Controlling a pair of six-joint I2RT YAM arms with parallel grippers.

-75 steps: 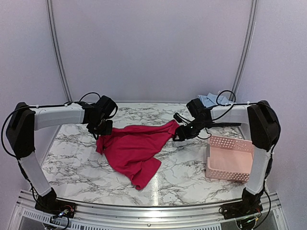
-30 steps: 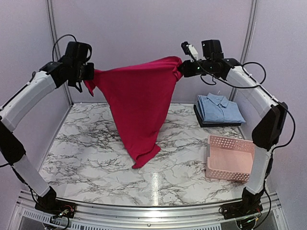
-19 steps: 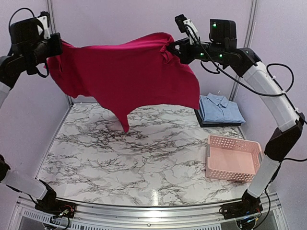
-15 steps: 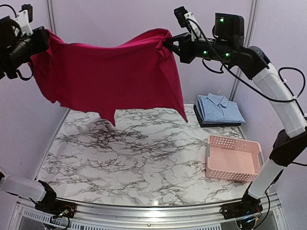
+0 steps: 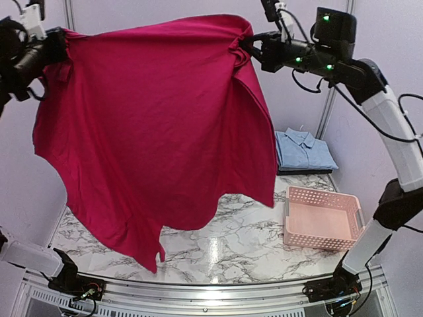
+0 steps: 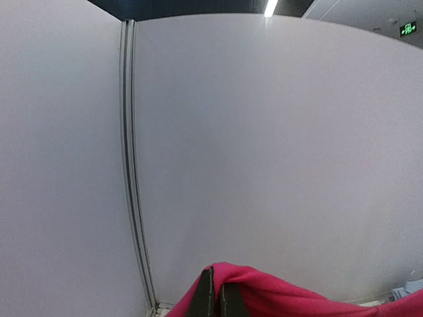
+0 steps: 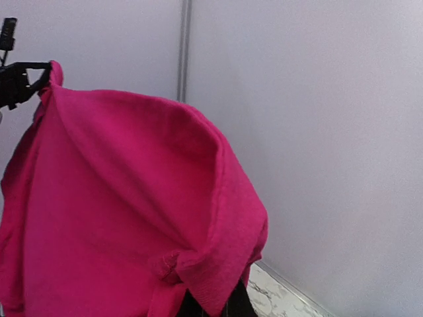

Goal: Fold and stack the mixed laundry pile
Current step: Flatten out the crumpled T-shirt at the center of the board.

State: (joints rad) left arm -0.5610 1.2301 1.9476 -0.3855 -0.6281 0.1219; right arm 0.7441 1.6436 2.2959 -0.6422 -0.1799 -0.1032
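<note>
The magenta-red garment (image 5: 152,132) hangs spread wide in the air between both raised arms, and its lower hem dangles over the front of the table. My left gripper (image 5: 58,41) is shut on its upper left corner; in the left wrist view the fingertips (image 6: 217,292) pinch a fold of the cloth (image 6: 284,298). My right gripper (image 5: 248,45) is shut on the upper right corner, where the cloth (image 7: 119,218) bunches over the fingers (image 7: 232,305). The light blue collared shirt (image 5: 303,148) lies folded at the back right.
The folded shirt rests on a flat dark tray (image 5: 305,172). A pink lattice basket (image 5: 318,196) stands at the right of the marble table (image 5: 244,247). The hanging garment hides most of the table's left and middle. Grey walls close in at the back, left and right.
Both arms have lifted the garment off the table and pulled its corners apart. Over the last second it has swung toward the front and now hangs wider and lower.
</note>
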